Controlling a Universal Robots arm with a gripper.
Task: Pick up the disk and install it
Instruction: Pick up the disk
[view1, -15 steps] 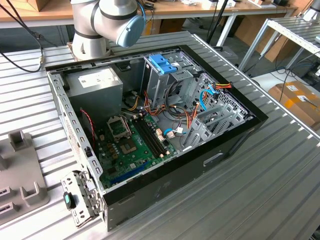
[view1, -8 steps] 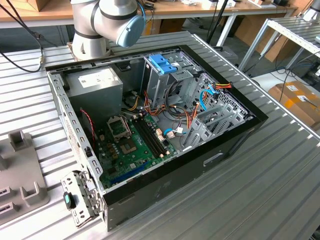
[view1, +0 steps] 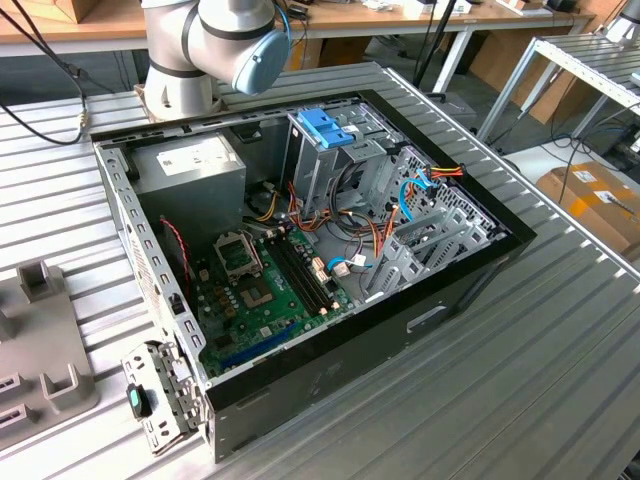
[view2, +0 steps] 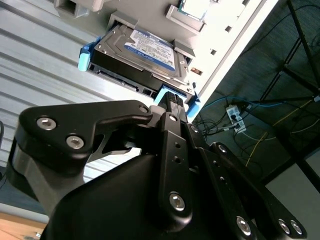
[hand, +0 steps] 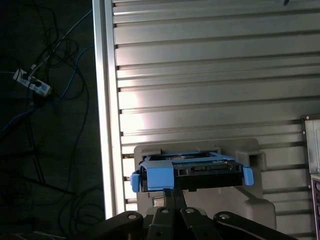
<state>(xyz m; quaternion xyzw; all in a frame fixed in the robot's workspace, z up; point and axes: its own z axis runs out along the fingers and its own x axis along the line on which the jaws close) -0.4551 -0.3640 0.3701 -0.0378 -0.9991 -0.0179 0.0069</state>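
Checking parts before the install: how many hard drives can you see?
1. The disk sits in a grey holder on the ribbed table, just ahead of the tool, in both wrist views. More may be hidden inside the drive cage in the exterior view.

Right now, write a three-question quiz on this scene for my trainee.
1. True or false: the disk already sits inside the computer case.
2. The disk's side rails are: A red, B light blue, C yellow.
3. Which thing is the gripper nearest to?
Key: 1 false, it lies in the grey holder on the ribbed table. 2 B. 3 the disk, at its blue rail end.
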